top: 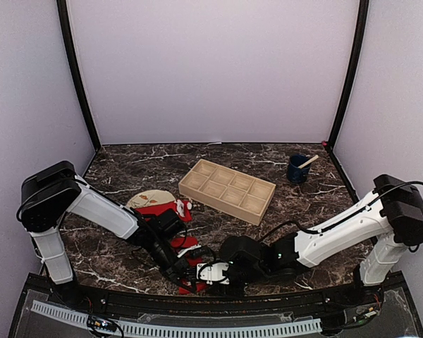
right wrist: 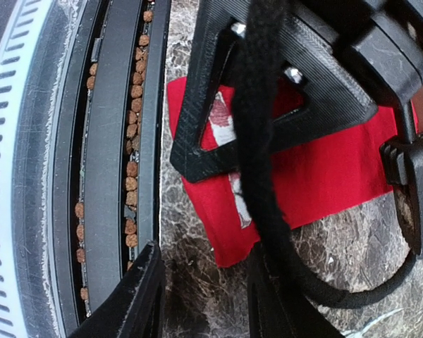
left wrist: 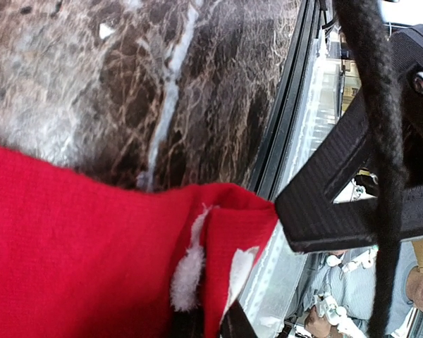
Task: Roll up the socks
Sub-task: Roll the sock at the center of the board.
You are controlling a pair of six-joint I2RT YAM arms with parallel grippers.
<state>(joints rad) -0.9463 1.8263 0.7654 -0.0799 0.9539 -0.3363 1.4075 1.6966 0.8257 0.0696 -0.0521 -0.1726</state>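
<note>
A flat red sock (top: 190,246) with white markings lies near the table's front edge. It fills the lower left of the left wrist view (left wrist: 77,246) and shows in the right wrist view (right wrist: 317,176). My left gripper (top: 185,271) (left wrist: 211,327) is shut on a folded edge of this sock. My right gripper (top: 210,273) (right wrist: 197,296) is open at the sock's near corner, with the corner showing between its fingertips. A second red sock (top: 158,208), bundled, lies on the beige plate (top: 142,198).
A wooden compartment tray (top: 228,190) sits mid-table. A dark blue cup (top: 297,170) with a stick stands at the back right. The black front rail (right wrist: 113,141) runs close beside my right gripper. Both grippers are nearly touching each other.
</note>
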